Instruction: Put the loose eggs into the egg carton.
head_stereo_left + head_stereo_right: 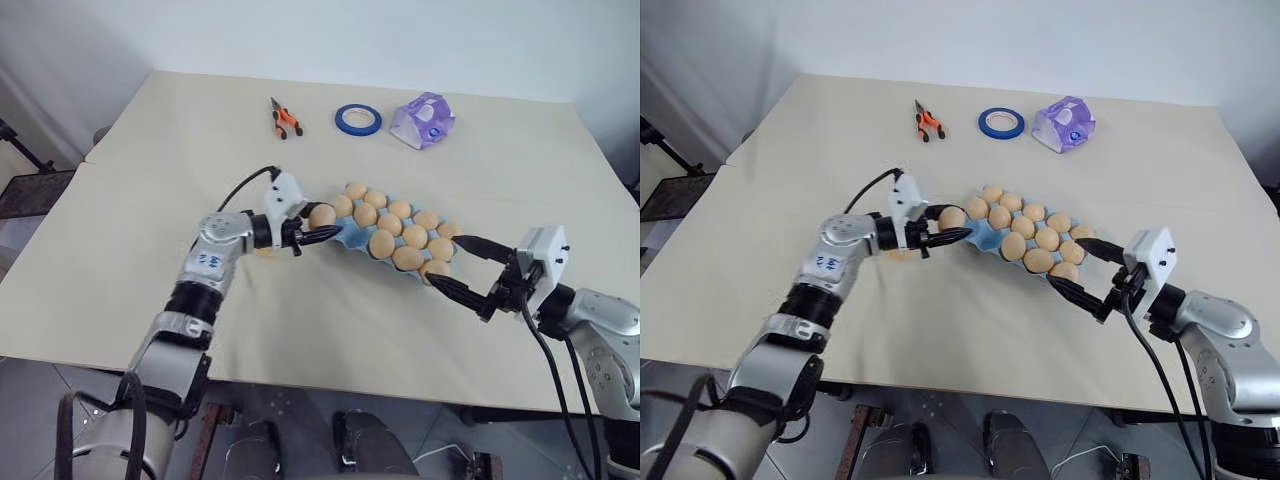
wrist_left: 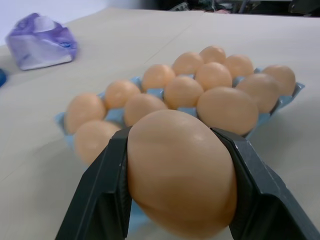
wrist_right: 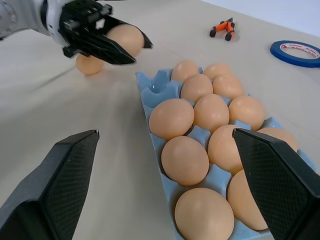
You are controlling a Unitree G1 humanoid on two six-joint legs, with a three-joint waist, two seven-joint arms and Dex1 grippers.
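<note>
Egg (image 1: pixel 322 215) above carton's (image 1: pixel 350 236) empty end cup

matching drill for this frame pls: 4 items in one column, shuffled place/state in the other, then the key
Items:
1. left gripper
2. right gripper
3. loose egg on the table
4. blue tape roll

States:
A. open, at the carton's near end
B. on the table between the orange pliers and the purple wrapper
C. shut on an egg by the egg carton
D. lying on the table, behind the left gripper as the right wrist view shows it

Pairs: 1-C, 2-A, 3-D, 4-B
</note>
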